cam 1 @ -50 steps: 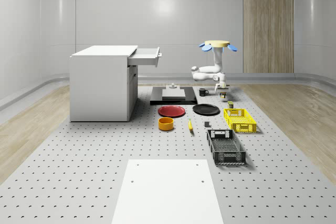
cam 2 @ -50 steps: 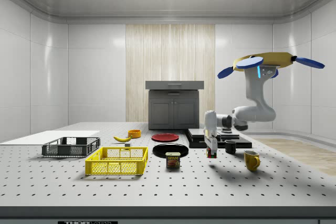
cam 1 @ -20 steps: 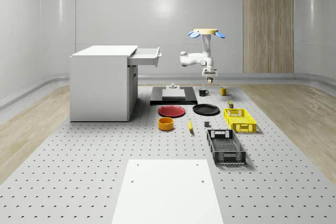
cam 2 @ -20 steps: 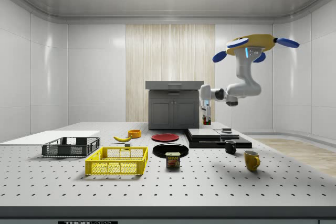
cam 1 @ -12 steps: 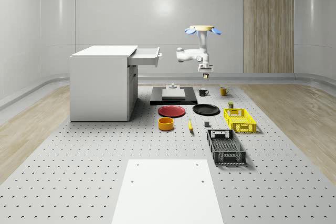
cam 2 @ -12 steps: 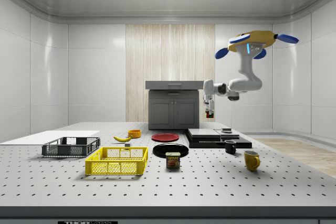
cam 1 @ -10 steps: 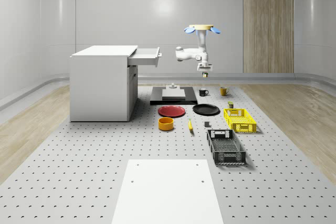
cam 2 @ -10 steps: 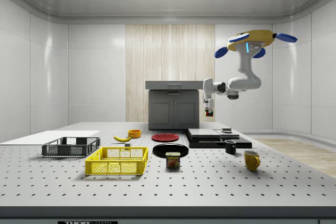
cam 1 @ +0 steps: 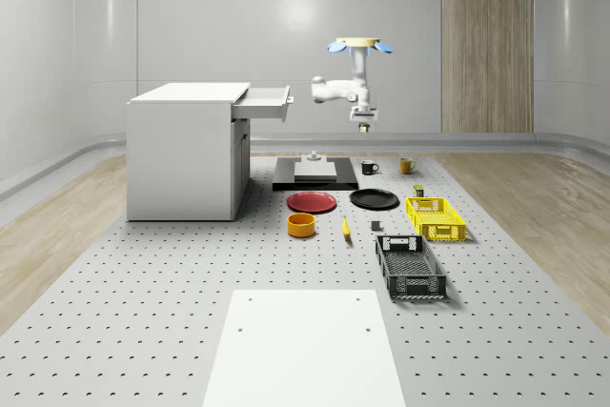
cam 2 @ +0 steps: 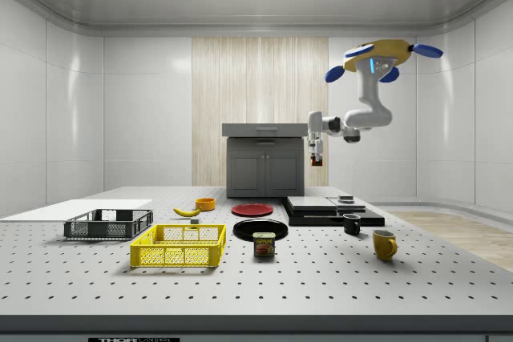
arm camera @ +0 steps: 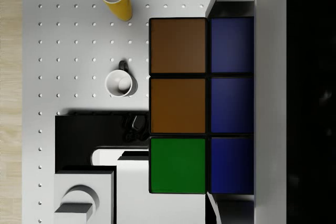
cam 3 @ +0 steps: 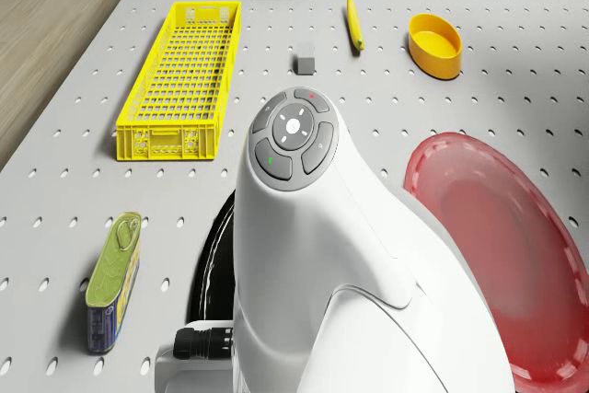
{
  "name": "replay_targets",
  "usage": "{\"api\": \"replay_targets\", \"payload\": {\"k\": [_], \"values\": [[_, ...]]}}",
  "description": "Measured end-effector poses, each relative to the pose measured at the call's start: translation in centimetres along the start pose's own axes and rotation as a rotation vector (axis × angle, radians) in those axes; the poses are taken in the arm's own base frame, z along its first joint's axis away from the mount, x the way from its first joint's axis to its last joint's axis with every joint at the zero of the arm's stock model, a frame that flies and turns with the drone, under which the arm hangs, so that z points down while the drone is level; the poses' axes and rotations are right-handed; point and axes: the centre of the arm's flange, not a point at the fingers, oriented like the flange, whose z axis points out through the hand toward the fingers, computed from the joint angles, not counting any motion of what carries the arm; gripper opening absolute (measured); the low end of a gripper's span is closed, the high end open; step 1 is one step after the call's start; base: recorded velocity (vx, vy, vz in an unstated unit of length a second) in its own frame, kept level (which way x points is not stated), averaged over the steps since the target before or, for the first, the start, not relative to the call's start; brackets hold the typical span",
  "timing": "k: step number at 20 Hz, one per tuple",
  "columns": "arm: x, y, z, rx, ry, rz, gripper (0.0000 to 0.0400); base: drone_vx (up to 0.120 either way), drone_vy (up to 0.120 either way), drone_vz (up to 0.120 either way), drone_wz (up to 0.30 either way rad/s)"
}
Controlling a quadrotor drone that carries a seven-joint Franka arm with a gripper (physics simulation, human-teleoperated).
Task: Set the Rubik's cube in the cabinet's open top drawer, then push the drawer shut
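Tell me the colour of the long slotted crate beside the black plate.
Yellow crate; clearest in the drone view.

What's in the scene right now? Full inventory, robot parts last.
cabinet: 1, white, table's far left in the whole-scene view
top drawer: 1, open
black platform: 1, beside cabinet
plates: 2, red plate, black plate, side by side
bowl: 1, orange, near red plate
banana: 1, beside bowl
crates: 2, yellow crate, black crate
mugs: 2, black mug, yellow mug
Spam can: 1
white board: 1, near edge
Rubik's cube: 1, held in air
drone: hovers above platform and mugs
gripper: shut on cube, points down
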Motion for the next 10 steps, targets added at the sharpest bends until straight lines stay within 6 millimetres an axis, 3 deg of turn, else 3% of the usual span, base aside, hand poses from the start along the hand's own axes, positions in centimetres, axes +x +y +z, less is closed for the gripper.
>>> {"api": "replay_targets", "payload": {"k": [10], "values": [[0.00,0.00,0.00,0.000,0.000,0.000,0.0325,0.000,-0.120,0.120,0.000]]}}
